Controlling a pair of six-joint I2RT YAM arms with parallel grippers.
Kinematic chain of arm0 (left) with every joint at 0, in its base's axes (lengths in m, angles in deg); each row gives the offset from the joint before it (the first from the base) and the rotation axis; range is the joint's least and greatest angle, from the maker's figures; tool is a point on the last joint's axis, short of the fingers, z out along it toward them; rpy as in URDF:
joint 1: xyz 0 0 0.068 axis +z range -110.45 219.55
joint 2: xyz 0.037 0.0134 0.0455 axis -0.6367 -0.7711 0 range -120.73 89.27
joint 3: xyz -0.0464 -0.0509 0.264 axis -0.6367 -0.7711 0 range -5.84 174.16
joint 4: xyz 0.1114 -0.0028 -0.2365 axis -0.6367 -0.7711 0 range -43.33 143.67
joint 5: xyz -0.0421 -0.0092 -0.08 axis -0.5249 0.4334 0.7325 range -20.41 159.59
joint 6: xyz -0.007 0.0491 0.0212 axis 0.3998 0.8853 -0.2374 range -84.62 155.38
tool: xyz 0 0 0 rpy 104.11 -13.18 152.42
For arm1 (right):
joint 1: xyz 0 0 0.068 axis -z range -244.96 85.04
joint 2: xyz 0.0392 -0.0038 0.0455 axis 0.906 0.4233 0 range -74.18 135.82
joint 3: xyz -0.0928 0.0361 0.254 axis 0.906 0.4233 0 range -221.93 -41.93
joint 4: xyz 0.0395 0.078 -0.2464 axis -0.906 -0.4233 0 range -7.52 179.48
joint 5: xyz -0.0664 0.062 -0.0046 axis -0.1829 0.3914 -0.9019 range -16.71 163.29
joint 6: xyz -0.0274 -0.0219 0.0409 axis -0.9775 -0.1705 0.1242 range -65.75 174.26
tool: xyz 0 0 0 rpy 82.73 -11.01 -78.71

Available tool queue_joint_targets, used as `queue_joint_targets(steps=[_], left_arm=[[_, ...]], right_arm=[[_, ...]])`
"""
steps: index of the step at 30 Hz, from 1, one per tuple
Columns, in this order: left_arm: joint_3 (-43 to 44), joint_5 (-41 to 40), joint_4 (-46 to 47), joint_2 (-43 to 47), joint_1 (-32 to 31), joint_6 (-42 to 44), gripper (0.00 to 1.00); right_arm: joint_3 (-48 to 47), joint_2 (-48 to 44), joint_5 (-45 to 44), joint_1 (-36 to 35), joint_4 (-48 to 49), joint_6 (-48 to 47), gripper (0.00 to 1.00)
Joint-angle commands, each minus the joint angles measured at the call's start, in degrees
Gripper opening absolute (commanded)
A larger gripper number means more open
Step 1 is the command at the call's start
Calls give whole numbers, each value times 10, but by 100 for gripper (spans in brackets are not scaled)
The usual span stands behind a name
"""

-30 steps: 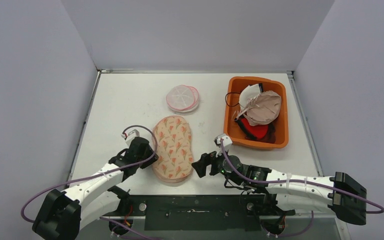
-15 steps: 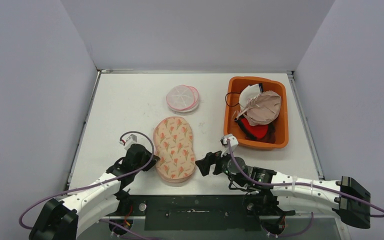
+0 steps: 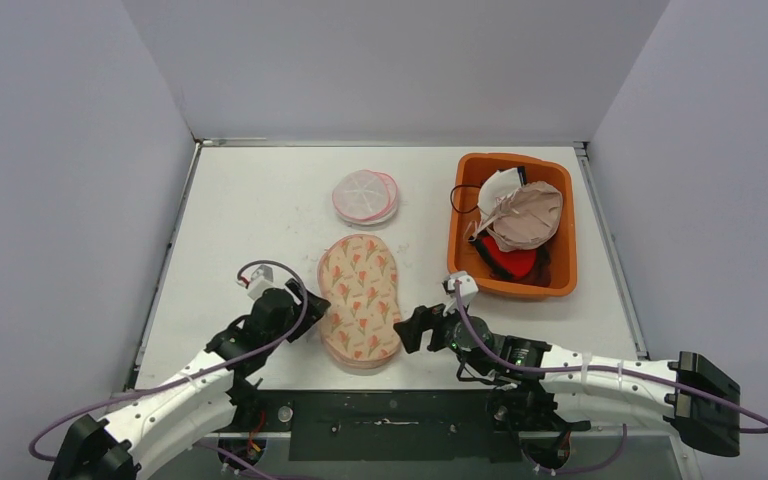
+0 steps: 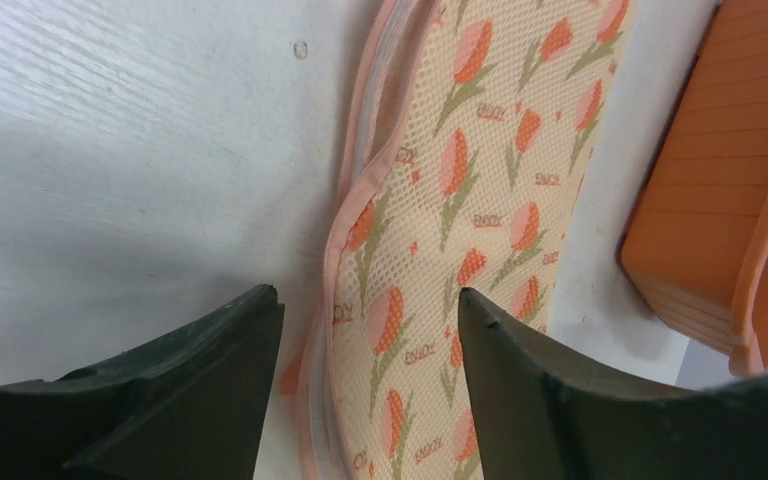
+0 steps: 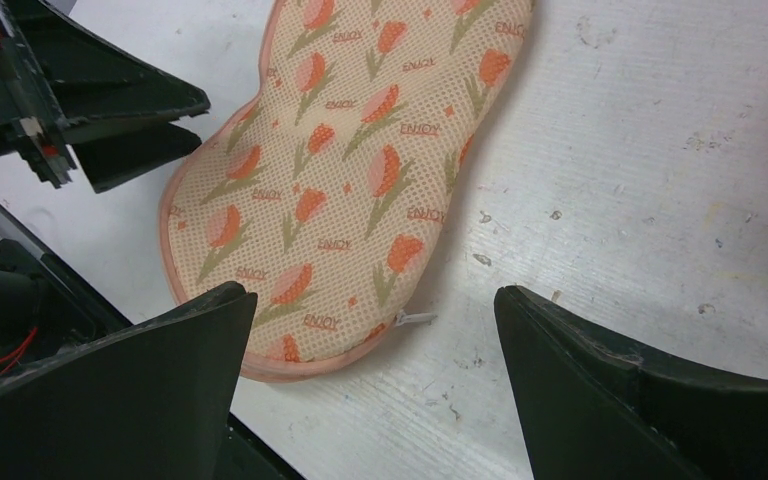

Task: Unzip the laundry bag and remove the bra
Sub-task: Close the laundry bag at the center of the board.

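Bag (image 3: 362,300) lies flat near the front edge of the table (image 3: 240,200), approx centre, between the two arms. Vs 1 s ago it has slid a bit to the right but hasn't turned: the long side still runs nearly straight front-to-back. L gripper (image 3: 305,308) sits at the bag's left edge, about where it was before. In the wrist view, L gripper (image 4: 368,300) has jaws spread w/ the bag's pink-trimmed left edge and white zip line between them; contact can't be told. R gripper (image 3: 410,328) is just off the bag's near-right side, about where it was 0.5 s ago. In the wrist view, R gripper (image 5: 372,295) is spread wide and holds nothing; the zip pull (image 5: 415,318) pokes out at the bag's near edge between the fingers. Zip looks closed along the seen edges; contents hidden by the mesh. Orange bin (image 3: 460,240) w/ clothes (image 3: 525,215) at the right edge and round pouch (image 3: 365,197) mid-table are unmoved.
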Motion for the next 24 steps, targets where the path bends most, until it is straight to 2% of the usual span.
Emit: queue_joint_targets(steps=[1,5,8,12,17,24], left_arm=[[62,-64,-132,61,2,52,65],[96,-74,-141,73,10,125,63],[125,-53,-110,20,18,187,58],[167,2,-82,-86,27,249,41],[199,38,-65,-192,30,260,40],[189,56,-38,-219,31,252,39]], right_arm=[[-20,8,4,-5,22,-8,95],[-33,29,27,-7,32,-17,93],[-39,47,34,-8,33,-19,92],[-36,53,37,-9,33,-18,91],[-35,50,36,-10,30,-21,92],[-33,38,29,-10,20,-24,92]])
